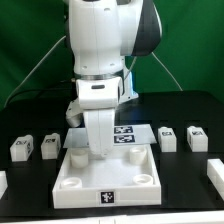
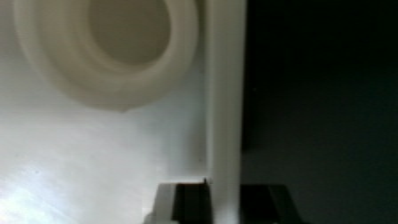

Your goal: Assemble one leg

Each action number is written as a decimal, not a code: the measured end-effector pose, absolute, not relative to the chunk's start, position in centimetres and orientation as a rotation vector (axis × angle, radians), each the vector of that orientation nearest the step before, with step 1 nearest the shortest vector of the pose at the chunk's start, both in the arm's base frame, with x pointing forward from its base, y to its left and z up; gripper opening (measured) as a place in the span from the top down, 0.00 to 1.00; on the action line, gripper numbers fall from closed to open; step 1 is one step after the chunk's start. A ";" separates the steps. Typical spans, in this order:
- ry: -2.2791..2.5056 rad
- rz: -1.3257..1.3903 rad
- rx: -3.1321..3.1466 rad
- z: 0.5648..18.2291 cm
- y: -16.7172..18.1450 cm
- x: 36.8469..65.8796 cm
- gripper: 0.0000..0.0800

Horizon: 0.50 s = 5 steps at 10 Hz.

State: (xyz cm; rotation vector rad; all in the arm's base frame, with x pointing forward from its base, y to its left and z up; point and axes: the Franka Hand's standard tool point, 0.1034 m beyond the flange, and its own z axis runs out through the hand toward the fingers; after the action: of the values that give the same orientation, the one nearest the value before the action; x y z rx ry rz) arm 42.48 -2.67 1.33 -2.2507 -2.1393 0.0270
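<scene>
I see a matt black table point(image 1: 30, 200) before a plain green backdrop point(image 1: 30, 40). The glossy white arm point(image 1: 100, 50) reaches down onto the middle of the far edge of the white square rimmed panel point(image 1: 108, 175), which has round sockets. The marker board point(image 1: 130, 135) lies just beyond. A stubby white leg point(image 1: 50, 146) with a black-and-white tag stands left of the panel, apart; another leg point(image 1: 168, 138) stands right. The fingers point(image 2: 187, 205) of the gripper point(image 2: 221, 192) straddle the panel's rim; I cannot tell whether they clamp it

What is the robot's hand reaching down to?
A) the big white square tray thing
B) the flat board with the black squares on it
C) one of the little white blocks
A: the gripper is down at the big white panel. In the wrist view its fingers sit on either side of the panel's rim, while in the exterior view the little legs lie off to the sides.
</scene>
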 end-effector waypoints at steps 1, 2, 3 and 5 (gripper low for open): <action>-2.139 0.027 -2.251 1.3 -2.7 42.5 0.93; -2.139 0.027 -2.251 1.3 -2.7 42.5 0.93; -2.139 0.027 -2.251 1.3 -2.7 42.5 0.93; -2.138 0.027 -2.252 1.3 -2.7 42.5 0.93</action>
State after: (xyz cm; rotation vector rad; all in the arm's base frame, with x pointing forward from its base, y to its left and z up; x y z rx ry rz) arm 42.48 -2.65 1.32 -2.2516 -2.1384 0.0270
